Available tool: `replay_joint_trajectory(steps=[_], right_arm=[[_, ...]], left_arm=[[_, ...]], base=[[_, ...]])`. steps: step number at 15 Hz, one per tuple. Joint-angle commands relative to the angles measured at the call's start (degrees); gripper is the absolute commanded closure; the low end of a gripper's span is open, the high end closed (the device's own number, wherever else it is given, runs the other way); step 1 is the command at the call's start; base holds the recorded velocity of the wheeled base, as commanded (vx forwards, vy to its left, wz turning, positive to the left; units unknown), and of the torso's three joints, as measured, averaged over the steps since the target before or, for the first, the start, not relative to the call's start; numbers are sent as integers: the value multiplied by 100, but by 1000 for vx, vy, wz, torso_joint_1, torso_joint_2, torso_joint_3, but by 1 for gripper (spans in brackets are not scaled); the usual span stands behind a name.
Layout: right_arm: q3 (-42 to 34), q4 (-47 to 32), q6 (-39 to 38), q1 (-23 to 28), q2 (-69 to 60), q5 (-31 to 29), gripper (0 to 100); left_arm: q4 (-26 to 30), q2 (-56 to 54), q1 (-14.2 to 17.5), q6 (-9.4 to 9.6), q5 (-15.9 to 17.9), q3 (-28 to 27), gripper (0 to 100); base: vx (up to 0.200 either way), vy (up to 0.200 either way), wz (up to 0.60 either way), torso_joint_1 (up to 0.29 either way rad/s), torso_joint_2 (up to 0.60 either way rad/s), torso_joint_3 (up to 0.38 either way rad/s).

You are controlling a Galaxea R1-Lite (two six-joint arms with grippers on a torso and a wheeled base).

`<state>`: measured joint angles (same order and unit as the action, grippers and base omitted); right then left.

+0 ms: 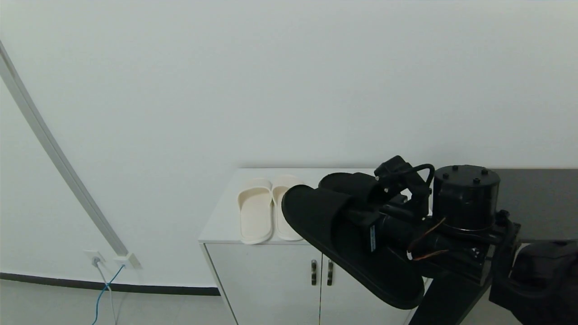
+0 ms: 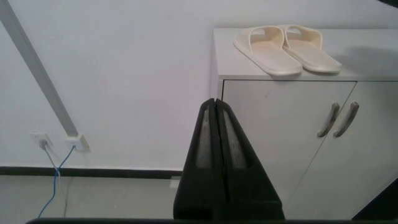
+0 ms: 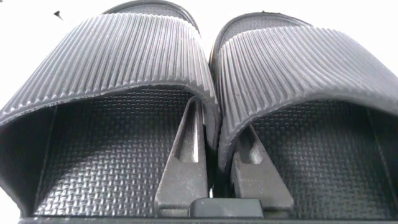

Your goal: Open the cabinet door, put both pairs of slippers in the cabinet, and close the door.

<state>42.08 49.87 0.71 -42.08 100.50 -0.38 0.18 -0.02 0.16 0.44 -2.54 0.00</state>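
The cabinet (image 1: 266, 284) is shut, with cream slippers (image 1: 266, 210) laid on top. Black slippers (image 1: 343, 234) are clamped by the right gripper (image 3: 214, 134); the left gripper (image 2: 216, 109) is pressed together.

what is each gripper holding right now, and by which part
Right gripper pinches the black slippers by their adjoining inner edges, under the straps. Left gripper holds nothing.

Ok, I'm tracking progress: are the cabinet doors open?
No, both cabinet doors are shut flush, with the white slippers lying on top.
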Motion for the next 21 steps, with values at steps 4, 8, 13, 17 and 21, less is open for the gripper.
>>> replay_joint_trajectory(steps=[4,8,13,17,21], right_arm=[[-482,655,632,86,49,231,100],[-675,638,870,174,14,468,100],[-605,-426,1063,376,-320,1479,100],[-490,-1111,1028,385,-567,1734,100],[-552,-1111,826,376,-567,1778,100]], left_arm=[[-1,2,2,-9,-1,0,100],[-1,2,2,-9,-1,0,100],[-1,2,2,-9,-1,0,100],[-1,2,2,-9,-1,0,100],[-1,2,2,-18,-1,0,100]], base=[[0,0,0,0,0,0],[0,0,0,0,0,0],[0,0,0,0,0,0],[-50,0,0,1,1,-1],[-200,0,0,4,2,2]])
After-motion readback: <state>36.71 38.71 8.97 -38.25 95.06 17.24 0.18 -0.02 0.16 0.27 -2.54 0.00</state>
